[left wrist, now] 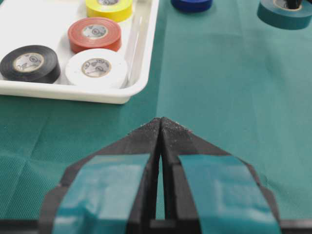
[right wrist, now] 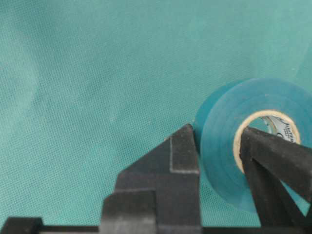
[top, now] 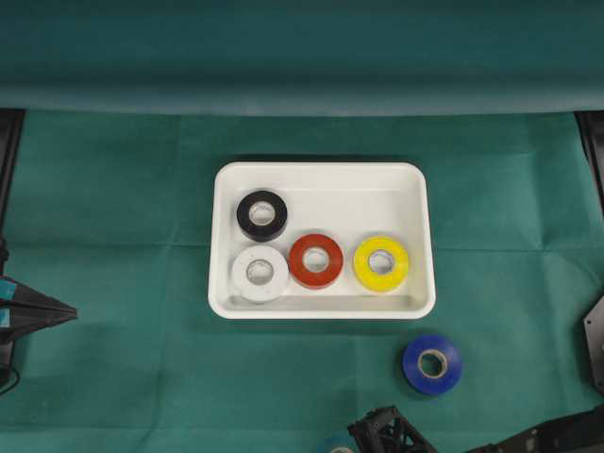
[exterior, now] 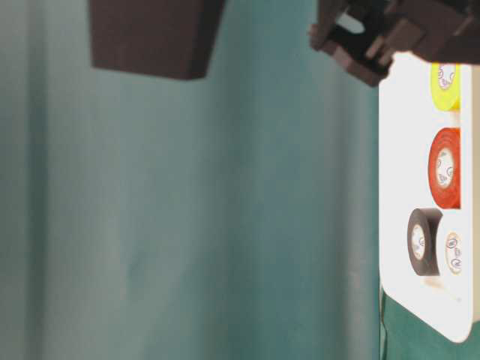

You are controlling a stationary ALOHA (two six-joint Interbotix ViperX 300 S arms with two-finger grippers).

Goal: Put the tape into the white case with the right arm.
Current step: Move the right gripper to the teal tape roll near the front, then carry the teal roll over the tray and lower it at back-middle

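Note:
A teal tape roll [right wrist: 229,146] lies on the green cloth, and my right gripper [right wrist: 217,134] is shut on its wall, one finger outside and one inside the cardboard core. Overhead, this gripper [top: 363,436] and the teal tape roll [top: 335,444] sit at the bottom edge, below the white case [top: 321,171]. The left wrist view shows the teal tape roll [left wrist: 273,14] far right with a black finger in its hole. A blue tape roll [top: 432,363] lies outside the white case, off its lower right corner. My left gripper [left wrist: 161,122] is shut and empty, short of the white case [left wrist: 139,53].
Inside the case lie a black roll [top: 262,214], a white roll [top: 260,273], a red roll [top: 315,260] and a yellow roll [top: 381,262]. The left gripper [top: 42,311] rests at the table's left edge. A green backdrop fold [top: 302,94] runs along the back.

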